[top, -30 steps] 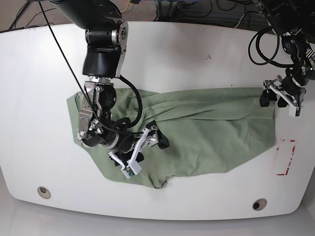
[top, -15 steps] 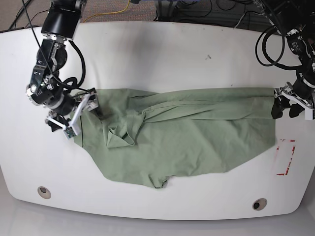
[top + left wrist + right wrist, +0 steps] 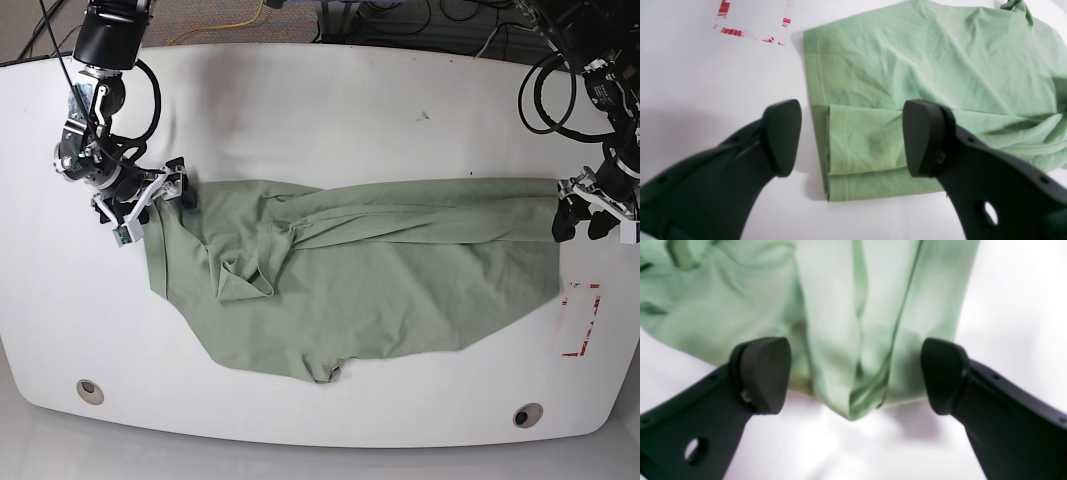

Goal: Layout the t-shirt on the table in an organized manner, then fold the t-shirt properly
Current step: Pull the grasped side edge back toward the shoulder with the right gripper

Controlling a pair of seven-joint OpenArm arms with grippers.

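The left pincer [image 3: 850, 138] hovers with jaws wide apart and empty over the folded hem corner of the t-shirt [image 3: 923, 83]; the right pincer [image 3: 855, 373], equally spread and holding nothing, straddles a bunched fold at the opposite end. The shirt lies rumpled on the white worktop [image 3: 350, 110], its long axis running between the pincers, each nearest its own end.

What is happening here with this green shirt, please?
A two-armed robot is laying out the t-shirt on the table. Each open hand sits at one end of it: the right hand at a bunched corner, the left hand over the folded hem edge. The shirt is spread but wrinkled, not yet folded.
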